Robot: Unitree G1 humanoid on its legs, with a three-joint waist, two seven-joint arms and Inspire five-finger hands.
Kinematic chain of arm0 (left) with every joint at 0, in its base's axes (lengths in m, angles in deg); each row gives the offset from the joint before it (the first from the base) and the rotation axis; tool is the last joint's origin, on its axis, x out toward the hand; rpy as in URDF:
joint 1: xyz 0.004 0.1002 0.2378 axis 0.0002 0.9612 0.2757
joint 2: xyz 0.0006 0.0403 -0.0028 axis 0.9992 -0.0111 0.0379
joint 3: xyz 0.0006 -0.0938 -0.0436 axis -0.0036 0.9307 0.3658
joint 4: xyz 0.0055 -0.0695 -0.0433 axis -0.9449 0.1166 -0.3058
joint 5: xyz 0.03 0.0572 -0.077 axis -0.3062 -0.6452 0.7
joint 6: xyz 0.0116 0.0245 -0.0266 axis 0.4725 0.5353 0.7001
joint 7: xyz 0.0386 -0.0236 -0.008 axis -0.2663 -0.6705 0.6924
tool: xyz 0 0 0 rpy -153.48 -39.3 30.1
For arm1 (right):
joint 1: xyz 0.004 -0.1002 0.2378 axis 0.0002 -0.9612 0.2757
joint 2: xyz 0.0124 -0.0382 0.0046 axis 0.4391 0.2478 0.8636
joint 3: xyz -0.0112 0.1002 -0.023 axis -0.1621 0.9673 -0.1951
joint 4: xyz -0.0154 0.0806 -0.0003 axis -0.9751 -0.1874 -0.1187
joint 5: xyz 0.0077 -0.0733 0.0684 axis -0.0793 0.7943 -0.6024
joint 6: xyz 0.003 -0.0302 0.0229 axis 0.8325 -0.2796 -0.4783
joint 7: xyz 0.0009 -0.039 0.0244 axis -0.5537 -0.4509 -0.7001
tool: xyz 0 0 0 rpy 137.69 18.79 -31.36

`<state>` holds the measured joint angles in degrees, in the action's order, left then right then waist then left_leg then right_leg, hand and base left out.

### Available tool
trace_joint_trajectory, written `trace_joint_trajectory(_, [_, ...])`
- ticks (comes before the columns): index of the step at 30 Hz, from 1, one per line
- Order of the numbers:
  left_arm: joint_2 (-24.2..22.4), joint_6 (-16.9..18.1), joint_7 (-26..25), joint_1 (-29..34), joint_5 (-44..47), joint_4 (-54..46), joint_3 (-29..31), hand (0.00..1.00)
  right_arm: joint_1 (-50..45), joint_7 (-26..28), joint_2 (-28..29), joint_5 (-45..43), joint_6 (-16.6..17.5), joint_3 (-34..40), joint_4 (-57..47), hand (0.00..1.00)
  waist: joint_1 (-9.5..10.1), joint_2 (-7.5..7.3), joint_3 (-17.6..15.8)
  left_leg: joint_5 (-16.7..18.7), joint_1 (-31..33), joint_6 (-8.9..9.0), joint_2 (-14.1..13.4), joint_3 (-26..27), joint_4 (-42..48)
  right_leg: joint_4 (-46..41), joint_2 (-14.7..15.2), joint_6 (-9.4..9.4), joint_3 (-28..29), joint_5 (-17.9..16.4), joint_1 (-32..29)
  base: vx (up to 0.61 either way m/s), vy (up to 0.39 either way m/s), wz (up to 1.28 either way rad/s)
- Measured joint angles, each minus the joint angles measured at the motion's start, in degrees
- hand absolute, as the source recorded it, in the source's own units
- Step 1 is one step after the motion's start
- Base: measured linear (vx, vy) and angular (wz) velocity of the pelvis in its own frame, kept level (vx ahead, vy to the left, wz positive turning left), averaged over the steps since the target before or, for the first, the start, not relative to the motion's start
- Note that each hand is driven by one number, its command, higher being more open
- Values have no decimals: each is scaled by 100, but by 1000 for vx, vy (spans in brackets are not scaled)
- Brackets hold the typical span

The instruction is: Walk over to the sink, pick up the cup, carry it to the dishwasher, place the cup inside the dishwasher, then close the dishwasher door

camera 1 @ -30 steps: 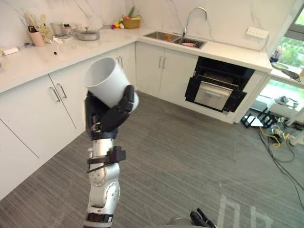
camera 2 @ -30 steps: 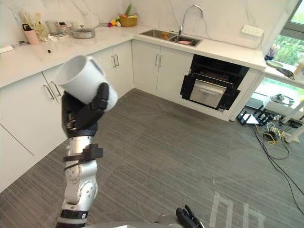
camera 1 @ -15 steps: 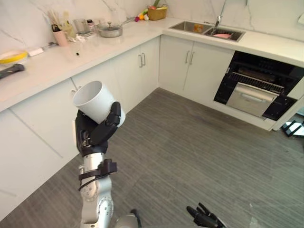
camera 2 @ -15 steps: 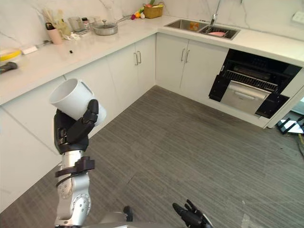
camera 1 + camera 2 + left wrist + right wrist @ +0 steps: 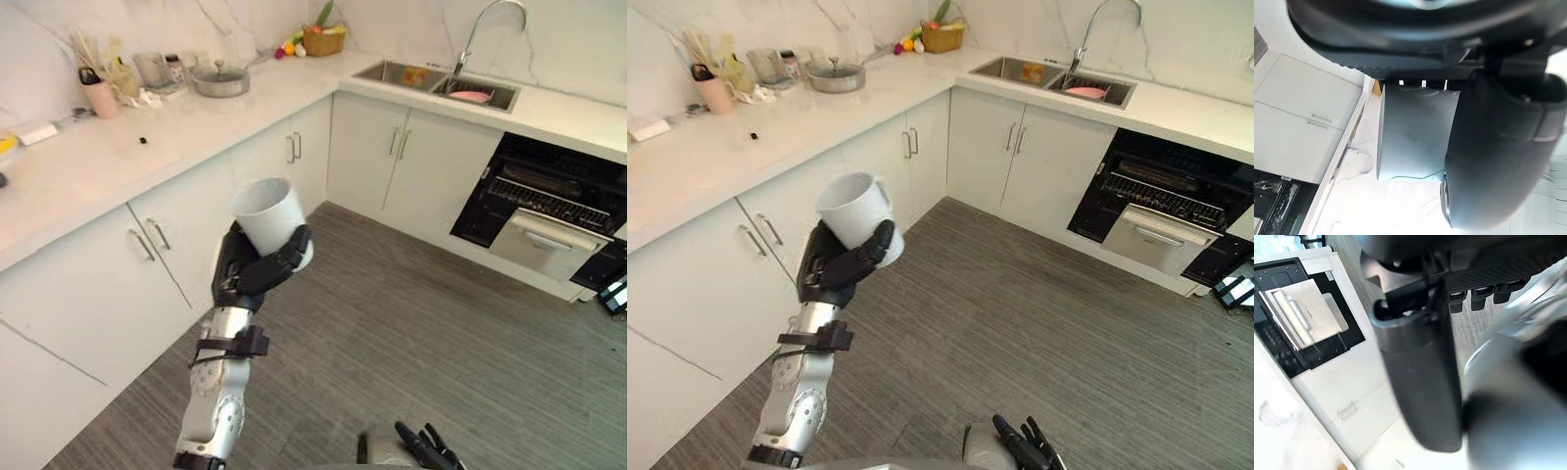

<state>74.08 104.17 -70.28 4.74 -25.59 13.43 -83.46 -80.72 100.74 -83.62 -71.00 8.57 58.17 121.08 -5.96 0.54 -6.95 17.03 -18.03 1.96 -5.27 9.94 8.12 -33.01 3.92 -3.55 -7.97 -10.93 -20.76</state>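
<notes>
Out on the floor point(image 5: 441, 333), well apart from the open dishwasher point(image 5: 549, 211), we hold the cup point(image 5: 266, 211) raised in our left hand point(image 5: 257, 274) — fingers point(image 5: 289, 253) curled round its lower wall. It tilts, so a jolt while walking could shake it loose. Our right hand point(image 5: 423, 448) hangs low, fingers loosely spread.

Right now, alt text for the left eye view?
The left hand holds a white cup, mouth up, raised in front of white cabinets. Farther off, the dishwasher stands open below the counter, right of the sink.
</notes>
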Motion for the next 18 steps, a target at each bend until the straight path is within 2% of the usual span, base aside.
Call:
trace_joint_trajectory(1, [0, -16, 3, 7, -14, -1, 2, 0, -112, -65, 8, -4, 41, -218, -170, 100, 31, -67, 49, 153, -207, 261, -119, 241, 177, 1245, -240, 390, -15, 741, 132, 669, -252, -55])
trace_joint_trajectory(2, [8, -11, 23, 32, -14, 13, 33, 0, -285, -174, -5, 2, 74, -474, -358, 100, 21, -210, 149, 320, -431, 546, -136, 448, 402, 1690, -273, 545, 25, 2010, 221, 688, -249, -65])
trace_joint_trajectory(3, [-91, -22, 35, 66, -9, 73, 65, 0, -219, -285, -109, 17, 49, -560, -344, 100, 34, 24, 152, 359, -533, 603, -335, 542, 500, 1428, -512, 604, -47, 1831, 201, 661, -217, -54])
trace_joint_trajectory(4, [-163, -51, 33, 105, -16, 72, 79, 0, -159, -398, -130, 20, 11, -586, -408, 100, 0, 101, 178, 228, -499, 685, -448, 629, 665, 1283, -592, 733, -145, 1600, 193, 582, -199, -60])
trace_joint_trajectory(5, [-216, -47, 68, 106, -33, 72, 31, 0, -86, -647, -166, 45, 5, -656, -602, 100, -11, 102, 168, -217, -500, 604, -441, 706, 863, 878, -632, 781, -105, 1167, 94, 665, -256, -44])
trace_joint_trajectory(7, [-254, -29, 105, 135, -69, 66, -21, 0, -78, -891, -175, 53, -11, -783, -798, 100, -52, 107, 166, -581, -493, 588, -500, 629, 1259, 549, -704, 829, -76, 732, 152, 518, -218, -35])
trace_joint_trajectory(8, [-281, -22, 120, 191, -73, 44, -37, 0, -71, -1101, -151, 59, -61, -844, -967, 100, -42, 183, 120, -944, -414, 593, -664, 429, 1981, 465, -915, 902, 3, 475, 401, 458, -154, -59])
trace_joint_trajectory(9, [-333, -11, 120, 329, -72, -15, -25, 0, -108, -1302, -109, 98, -111, -876, -1182, 100, -12, 265, 122, -1755, -5, 566, -870, 151, 3099, 545, -1153, 952, 140, 255, 720, 439, -125, -64])
trace_joint_trajectory(10, [-366, -8, 123, 396, -73, -48, -30, 0, -143, -1419, -84, 118, -110, -904, -1313, 100, 12, 266, 120, -2373, 314, 508, -940, -43, 3716, 621, -1234, 983, 212, 153, 882, 403, -83, -54])
trace_joint_trajectory(11, [-453, -7, 153, 503, -81, -101, -51, 0, -221, -1621, -82, 116, -81, -975, -1579, 100, 41, 345, 120, -2643, 1140, 452, -1133, -320, 5056, 852, -1421, 1119, 289, 57, 1193, 373, -69, -52])
trace_joint_trajectory(12, [-522, -4, 168, 656, -82, -200, -40, 0, -214, -1823, -80, 144, -11, -985, -1713, 100, 99, 338, 61, -2061, 1891, 276, -1179, -373, 6003, 1091, -1548, 1200, 469, 30, 1570, 431, -67, -58])
trace_joint_trajectory(13, [-524, -1, 194, 722, -83, -204, -31, 0, -213, -1927, -78, 182, 89, -981, -1742, 100, 160, 318, 45, -1748, 2199, 114, -1113, -374, 6190, 1246, -1578, 1271, 593, 49, 1748, 356, -43, -83])
trace_joint_trajectory(14, [-451, 3, 234, 836, -82, -201, -15, 0, -200, -2099, -125, 221, 262, -974, -1815, 100, 259, 278, 19, -1120, 2651, -119, -926, -318, 6057, 1541, -1583, 1326, 869, 63, 2148, 392, 7, -102])
trace_joint_trajectory(15, [-356, 22, 257, 908, -68, -203, -8, 0, -181, -2249, -205, 220, 343, -978, -2026, 100, 341, 281, 22, -627, 2964, -125, -778, -132, 5437, 1748, -1558, 1350, 1175, 44, 2469, 343, 38, -107])
trace_joint_trajectory(16, [-298, 33, 280, 921, -66, -203, 10, 0, -174, -2334, -241, 232, 363, -983, -2216, 100, 356, 278, 22, -430, 3061, -137, -680, -55, 4941, 1817, -1541, 1352, 1328, 22, 2584, 561, 114, -112])
trace_joint_trajectory(17, [-239, 73, 298, 941, -57, -213, 57, 0, -156, -2475, -305, 268, 402, -988, -2662, 100, 361, 254, 23, -230, 3149, -135, -434, 15, 3747, 1827, -1476, 1263, 1627, -21, 2712, 597, 163, -123])
trace_joint_trajectory(18, [-223, 94, 277, 1004, -60, -266, 78, 0, -116, -2593, -389, 342, 494, -991, -3133, 100, 361, 247, 36, -310, 3110, -53, -76, -237, 2232, 1809, -1385, 1208, 1976, -81, 2769, 613, 192, -133])
